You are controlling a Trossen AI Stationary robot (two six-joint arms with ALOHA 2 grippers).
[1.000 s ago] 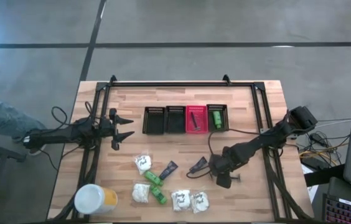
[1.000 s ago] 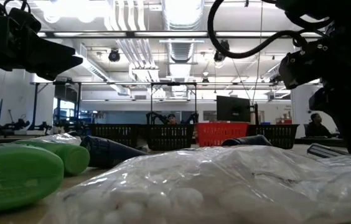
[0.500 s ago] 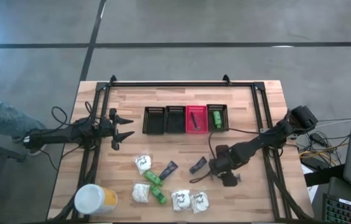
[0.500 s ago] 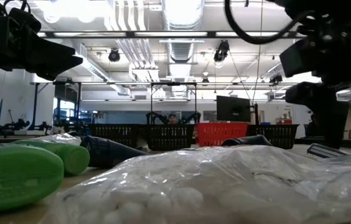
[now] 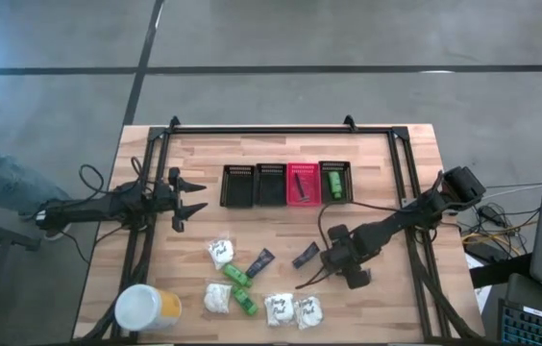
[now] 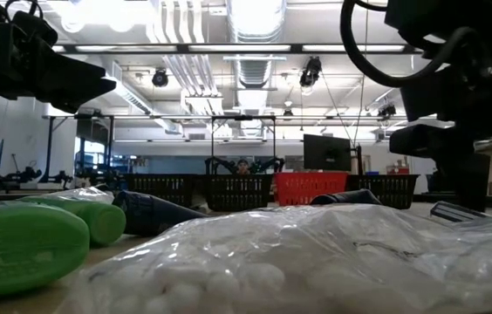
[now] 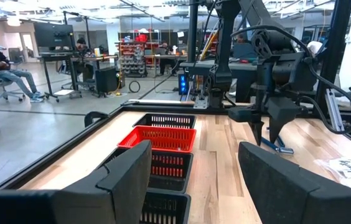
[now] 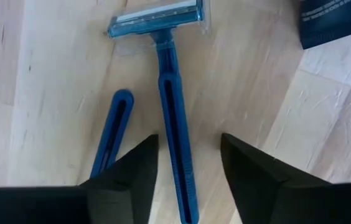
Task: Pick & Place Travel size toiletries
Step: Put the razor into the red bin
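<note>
Four small baskets stand in a row in the high view: three black baskets [image 5: 237,185] and one red basket [image 5: 303,183], which holds a razor [image 5: 301,183], while the black one at the right end holds a green bottle [image 5: 334,182]. Nearer the front lie four white packets [image 5: 221,253], two more green bottles [image 5: 236,274], two dark tubes [image 5: 260,261] and a yellow container [image 5: 146,309]. The right gripper [image 5: 346,267] is just beside the second tube [image 5: 306,255]; the left gripper [image 5: 192,195] waits open near the baskets. In the low view, one packet [image 6: 316,262] fills the front. In the left wrist view, its fingers [image 7: 129,180] stand apart. In the right wrist view, two blue razors [image 8: 169,106] lie on the wood, and the open fingers [image 8: 135,171] straddle the longer razor's handle without touching.
</note>
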